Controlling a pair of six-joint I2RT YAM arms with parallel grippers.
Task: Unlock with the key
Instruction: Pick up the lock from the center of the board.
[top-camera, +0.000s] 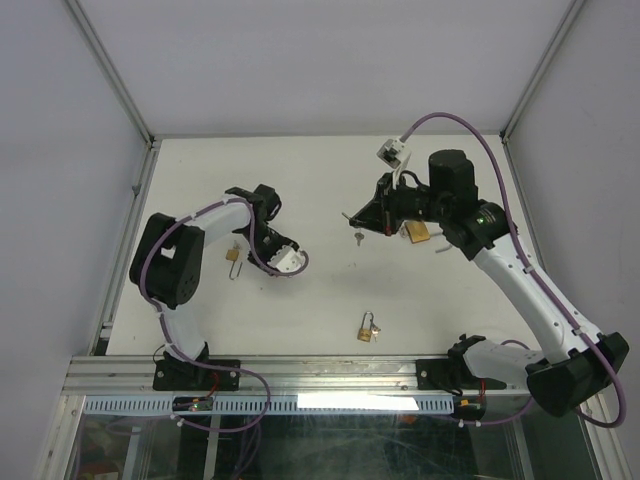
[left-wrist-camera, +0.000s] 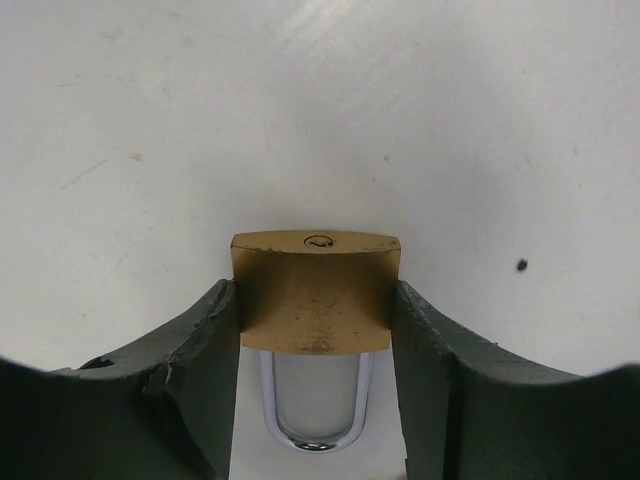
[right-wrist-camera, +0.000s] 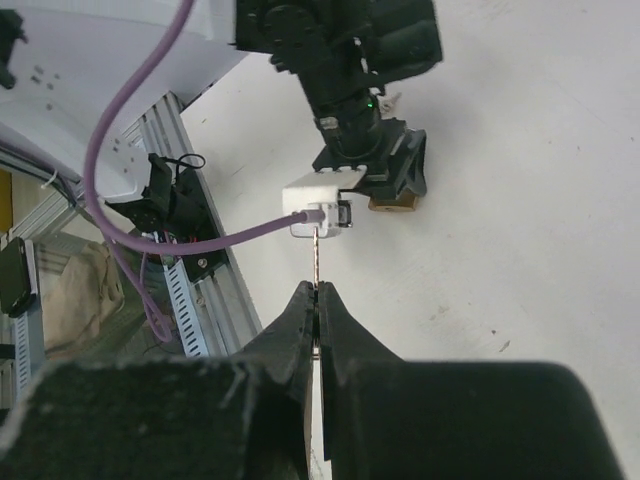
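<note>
Inspection of the unlocking job, both arms.

Left tool (left-wrist-camera: 316, 305): closed onto the brass body of the padlock (left-wrist-camera: 318, 275), one finger flat against each side. The padlock lies on the desk (top-camera: 330, 290) at the left, its shackle pointing back toward my wrist. The keyhole (left-wrist-camera: 318, 240) is on the far face, uncovered and empty.

Right tool (right-wrist-camera: 317, 295): pinched tight on the key (right-wrist-camera: 316, 262), which shows as a thin metal blade standing out past the fingertips. In the overhead view this tool hangs above the right half of the desk, well apart from the held padlock.

Progress, in my judgement: early to middle. Done: key gripped, lock body gripped. Outstanding: carry the key across, line the blade up with the keyhole, insert, turn, and free the shackle. The shackle appears seated; I cannot confirm this from these views.

Other items noted: a second brass padlock (top-camera: 417, 233) beside my right arm, and a third padlock (top-camera: 366, 331) near the front of the desk, apparently with keys attached.
</note>
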